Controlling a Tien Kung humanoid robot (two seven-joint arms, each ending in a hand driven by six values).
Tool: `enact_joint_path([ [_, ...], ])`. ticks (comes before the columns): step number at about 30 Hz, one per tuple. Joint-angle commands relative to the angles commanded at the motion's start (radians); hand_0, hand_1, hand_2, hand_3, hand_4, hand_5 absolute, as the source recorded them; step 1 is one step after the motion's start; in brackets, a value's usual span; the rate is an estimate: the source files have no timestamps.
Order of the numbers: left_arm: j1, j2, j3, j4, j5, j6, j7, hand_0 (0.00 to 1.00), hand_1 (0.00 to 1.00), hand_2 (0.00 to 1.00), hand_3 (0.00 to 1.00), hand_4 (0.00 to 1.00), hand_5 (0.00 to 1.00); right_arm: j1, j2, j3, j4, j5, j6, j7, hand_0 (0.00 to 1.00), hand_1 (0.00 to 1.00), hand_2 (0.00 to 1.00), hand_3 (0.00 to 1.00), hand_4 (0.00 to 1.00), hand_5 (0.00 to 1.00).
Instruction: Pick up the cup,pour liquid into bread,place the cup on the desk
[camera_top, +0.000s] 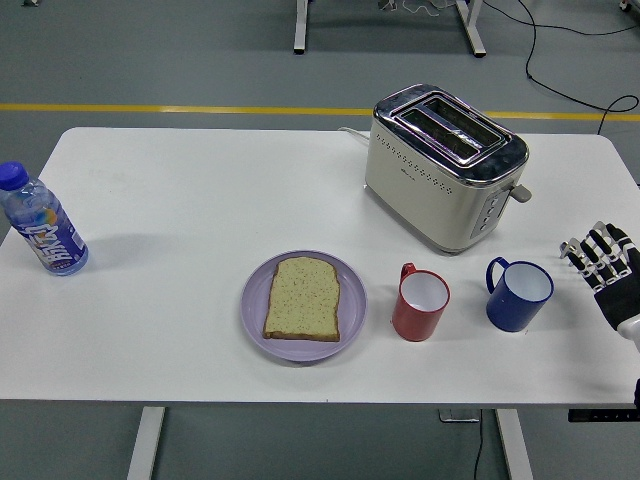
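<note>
Two cups stand side by side right of centre on the white tabletop (180, 200), seen from the head view: a red cup (420, 304) with white inside, handle at its upper left, and a blue cup (519, 294) just right of it, handle pointing left. Both upright, apart from each other.

Bread (303, 298), one slice, lies flat on a lilac plate (255, 320) left of the red cup, near but not touching.

Cream and chrome toaster (445, 167) sits behind the cups, slots up. Water bottle (40, 221) with blue cap, far left edge, well apart from the rest.

Right hand (606, 272) enters at the right edge, near the blue cup but clear of it (fingers (598, 248) spread, holding nothing). Left arm out of view.
</note>
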Motion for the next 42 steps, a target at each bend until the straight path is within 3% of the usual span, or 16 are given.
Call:
enact_joint_path([
  [10,-0.003,0.002,0.006,-0.001,-0.008,0.001,-0.002,0.69,0.756,0.773,0.611,0.396,0.998,0.003,0.003,0.016,-0.014,0.053,-0.009,0.018,0.568,0.517,0.608,0.582,0.605,0.237],
  [11,-0.003,0.002,0.006,-0.001,-0.008,0.001,-0.002,0.69,0.756,0.773,0.611,0.396,0.998,0.003,0.003,0.017,-0.014,0.058,-0.006,0.017,0.598,0.554,0.619,0.581,0.596,0.226],
  [42,-0.002,0.002,0.007,0.0,-0.012,0.001,-0.003,0.69,0.756,0.773,0.611,0.396,0.998,0.002,0.008,0.041,-0.024,0.101,0.006,0.001,0.604,0.55,0.617,0.581,0.575,0.168],
])
